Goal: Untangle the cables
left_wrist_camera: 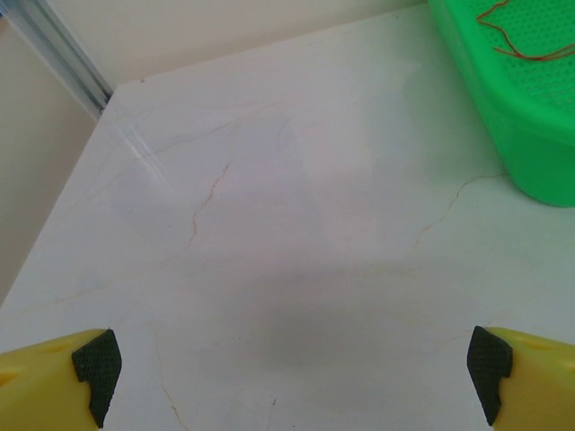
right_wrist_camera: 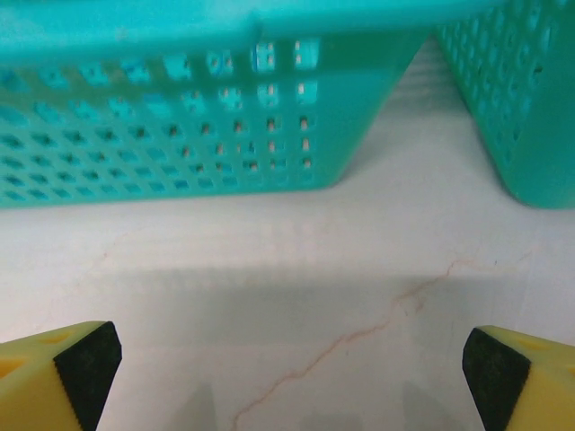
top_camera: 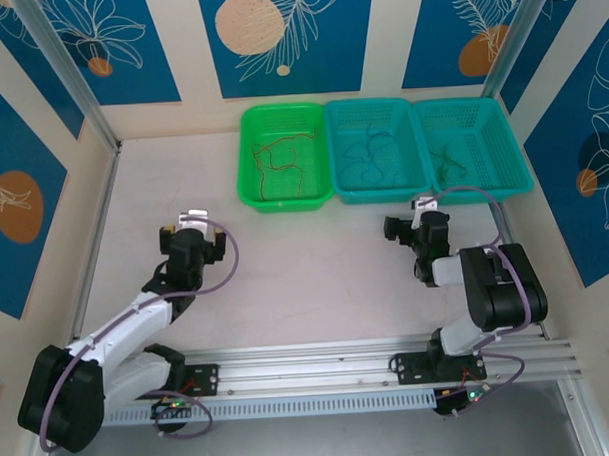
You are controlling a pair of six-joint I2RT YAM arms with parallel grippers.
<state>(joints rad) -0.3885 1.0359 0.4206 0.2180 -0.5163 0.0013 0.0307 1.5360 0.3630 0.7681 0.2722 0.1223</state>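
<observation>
Both wide open and empty: left gripper (left_wrist_camera: pixel 293 364) over bare surface (left_wrist_camera: pixel 269 180), right gripper (right_wrist_camera: pixel 289 364) just short of middle basket (right_wrist_camera: pixel 180 135). Red-brown cables (top_camera: pixel 282 159) in green basket (top_camera: pixel 284 201), blue cables (top_camera: pixel 370 156) in middle, green cables (top_camera: pixel 447 161) in right basket (top_camera: pixel 483 190). Red-brown look looped, so I'd pinch one strand end and lift slowly. No readable labels.

Left tool (left_wrist_camera: pixel 293 375) gapes wide above table (left_wrist_camera: pixel 269 206), green basket (left_wrist_camera: pixel 517 135) upper right.
</observation>
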